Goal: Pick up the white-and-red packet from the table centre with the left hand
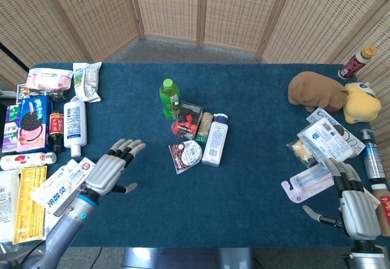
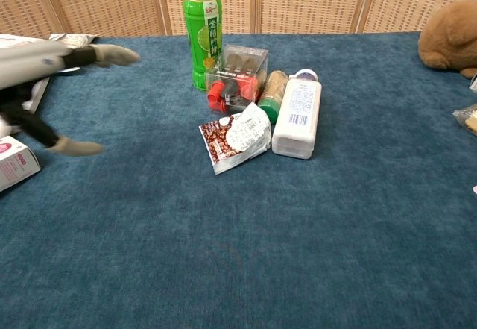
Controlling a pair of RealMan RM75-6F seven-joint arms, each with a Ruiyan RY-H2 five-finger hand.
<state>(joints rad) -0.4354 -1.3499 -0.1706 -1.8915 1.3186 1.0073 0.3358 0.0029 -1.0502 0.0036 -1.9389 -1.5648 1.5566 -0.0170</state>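
The white-and-red packet [image 1: 185,155] [image 2: 235,137] lies flat at the table centre, in front of a clear box of red items [image 1: 187,120] and beside a white bottle [image 1: 215,139] lying on its side. My left hand [image 1: 112,170] [image 2: 45,83] hovers open over the cloth, well to the left of the packet, fingers spread and holding nothing. My right hand [image 1: 355,199] hovers open near the table's front right edge, next to a flat pink-and-white pack [image 1: 308,182].
A green bottle [image 1: 169,98] [image 2: 202,29] stands behind the packet. Toothpaste boxes [image 1: 64,182], a lotion bottle [image 1: 75,122] and snack packs crowd the left edge. Plush toys [image 1: 320,91] and packets sit at the right. Blue cloth lies between my left hand and the packet.
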